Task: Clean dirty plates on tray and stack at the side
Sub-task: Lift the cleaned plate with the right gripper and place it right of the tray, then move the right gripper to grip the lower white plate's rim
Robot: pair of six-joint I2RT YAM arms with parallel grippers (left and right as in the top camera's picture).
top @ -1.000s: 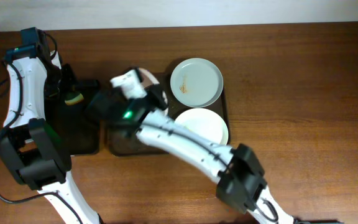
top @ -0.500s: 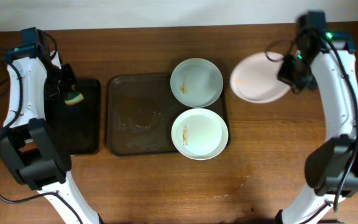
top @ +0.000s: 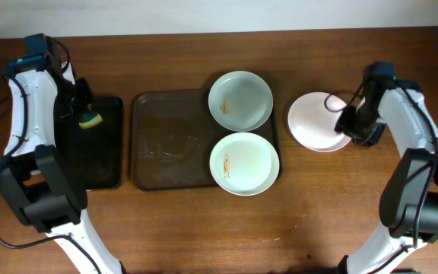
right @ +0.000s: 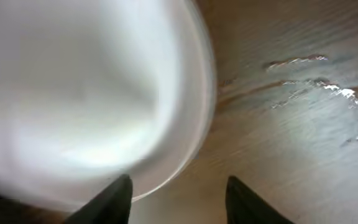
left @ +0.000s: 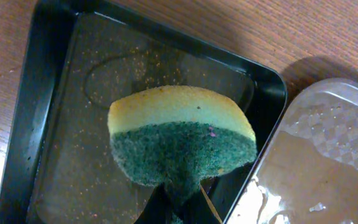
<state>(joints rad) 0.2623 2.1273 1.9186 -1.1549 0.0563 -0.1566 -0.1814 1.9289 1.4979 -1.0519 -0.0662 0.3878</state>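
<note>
Overhead, the clean plate [top: 319, 122] lies on the bench [top: 356, 213] at 3 o'clock from the tray [top: 166, 144], which carries two dirty plates [top: 243, 163]. The wrist views show the grips: right fingers [top: 350, 122] spread at that plate's rim, left fingers [left: 174, 208] pinching a sponge [left: 182, 140].

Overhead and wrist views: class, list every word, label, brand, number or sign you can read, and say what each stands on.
None: no writing, number or sign shows in any view.
The sponge, brown tray, black tray and white plate are all unmarked.
</note>
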